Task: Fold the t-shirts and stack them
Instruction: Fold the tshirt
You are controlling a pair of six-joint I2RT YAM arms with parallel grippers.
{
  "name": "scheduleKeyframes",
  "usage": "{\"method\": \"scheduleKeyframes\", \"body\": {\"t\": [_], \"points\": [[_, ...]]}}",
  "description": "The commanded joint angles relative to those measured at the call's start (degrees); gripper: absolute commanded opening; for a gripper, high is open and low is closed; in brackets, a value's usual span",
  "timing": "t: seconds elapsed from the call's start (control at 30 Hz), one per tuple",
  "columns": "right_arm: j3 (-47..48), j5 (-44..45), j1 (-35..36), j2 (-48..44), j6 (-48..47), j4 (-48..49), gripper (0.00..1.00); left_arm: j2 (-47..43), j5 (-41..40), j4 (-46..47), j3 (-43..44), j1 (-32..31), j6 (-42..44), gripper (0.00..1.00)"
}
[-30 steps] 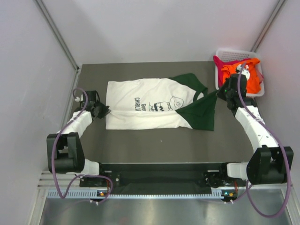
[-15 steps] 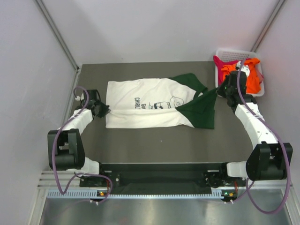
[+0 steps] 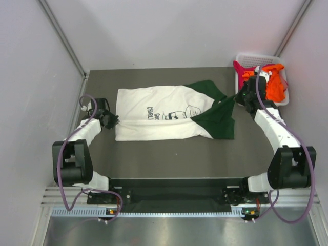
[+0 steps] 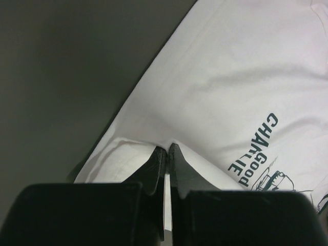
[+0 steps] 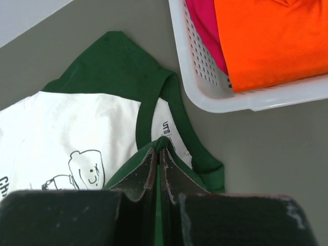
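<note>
View from above and from both wrists. The white shirt with green sleeves is lying flat across the middle of the bench, hem toward the left arm and collar toward the right arm. The left pincer is pressing together on a small ridge of the white hem. The right pincer is pinching a peak of green cloth just beside the collar, and a green flap is draping slantwise over the printed front. The orange shirt and the magenta shirt are waiting in the basket at the far right corner.

Likely faults from here:
- Both pincers are gripping only a thin bite of cloth, so a quick pull is risking a slip and a dropped edge.
- With the two arms holding opposite ends, uneven travel is likely to be dragging the whole shirt across the bench rather than folding it.
- The green flap is already sitting crooked, and a fold carried on from it is liable to be coming out skewed.
- The right arm is working close to the basket and could be nudging it on a wide swing.
- How many layers the right pincer is holding cannot be told.
</note>
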Motion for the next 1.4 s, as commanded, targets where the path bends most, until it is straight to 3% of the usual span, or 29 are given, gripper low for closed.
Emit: {"method": "scheduleKeyframes", "body": {"t": [0.0,0.7,0.83,0.9,0.93,1.0,1.03,1.07,1.1,1.2,1.23,1.3,1.37], "points": [[3.85,-0.66,-0.04,2.29,-0.07,3.67,0.00,-1.39,-2.80,0.55,1.37,1.02,0.01,0.00],[16.59,0.57,1.01,16.88,-0.07,2.88,0.01,6.52,-2.71,2.31,4.09,1.99,-0.87,0.00],[22.04,1.53,1.89,22.41,-0.60,1.39,0.16,8.72,-2.36,1.78,5.41,2.25,-0.70,0.00],[25.03,1.54,2.24,23.82,-0.95,1.03,0.20,9.07,-2.18,1.69,6.11,2.34,-0.61,0.00],[25.65,1.28,2.50,24.44,-1.12,0.77,0.27,9.07,-2.79,1.60,6.29,2.34,-0.61,0.00],[26.35,-0.03,2.59,24.36,-1.39,0.33,0.43,8.46,-3.24,1.34,6.99,2.25,0.18,0.05],[26.27,-1.00,2.94,23.23,-1.65,0.07,0.67,8.11,-3.93,0.64,7.26,2.34,0.62,0.07],[24.79,-0.66,3.12,22.08,-1.74,-0.02,0.76,7.67,-4.20,0.46,7.35,2.34,1.14,0.10],[23.47,-0.48,3.29,20.77,-2.00,0.24,0.80,6.10,-4.64,0.28,7.26,2.25,1.85,0.23],[15.66,-0.22,3.29,13.48,-1.31,0.50,0.81,2.15,-6.14,-1.29,6.82,2.25,2.99,0.48],[12.85,0.30,3.21,8.59,-0.69,1.11,0.77,1.17,-6.23,-1.56,6.65,2.34,3.17,0.52],[2.49,0.66,3.30,3.12,1.23,4.52,0.75,-2.24,-7.45,-2.79,5.42,2.25,3.96,0.61],[-8.15,2.94,3.21,-5.24,3.43,6.65,0.71,-4.54,-8.77,-3.58,4.02,2.25,4.31,0.78]]}}
